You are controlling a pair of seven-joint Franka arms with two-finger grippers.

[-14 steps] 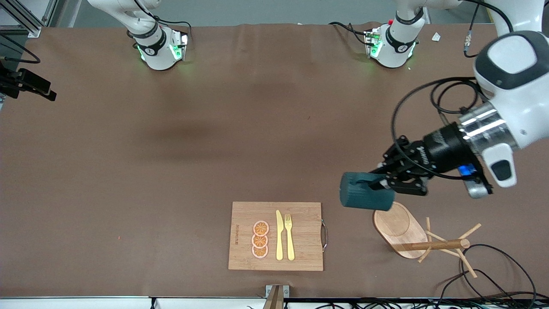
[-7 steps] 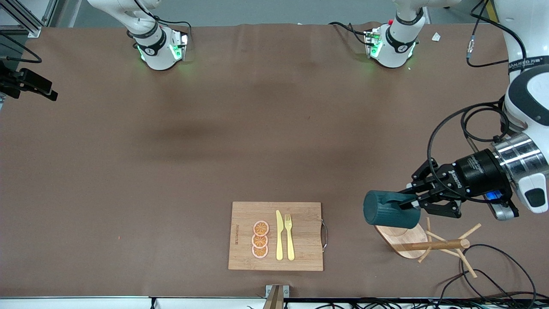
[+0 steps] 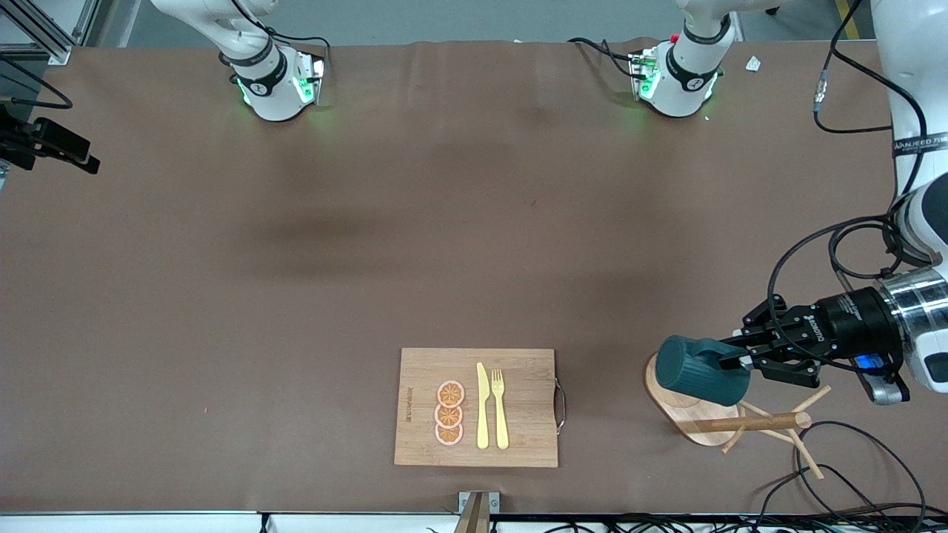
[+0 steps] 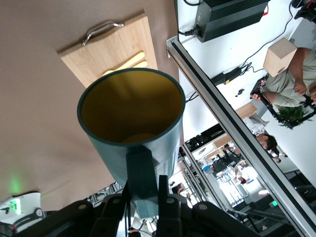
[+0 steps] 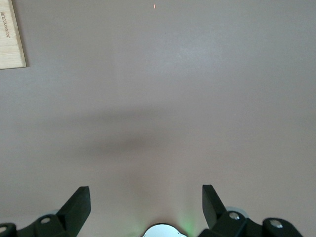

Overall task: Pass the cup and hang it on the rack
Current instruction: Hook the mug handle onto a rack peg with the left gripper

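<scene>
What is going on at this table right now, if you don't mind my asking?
The left end effector is shut on the handle of a dark teal cup, holding it on its side in the air over the base of the wooden rack. The cup is not yet on a peg. The right end effector waits open above bare table. A cutting board with a knife, a fork and orange slices lies beside the rack.

My left gripper [image 3: 740, 360] holds the cup [image 3: 700, 380] by its handle, lying sideways in the air over the base of the rack [image 3: 689, 411]. The rack stands at my left arm's end of the table [image 3: 296, 281]. Beside it, toward my right arm's end, lies the cutting board [image 3: 518, 403], with three orange slices [image 3: 449, 413], a knife [image 3: 482, 407] and a fork [image 3: 500, 409] on it. My right gripper [image 5: 145, 197] waits spread wide above bare table.
</scene>
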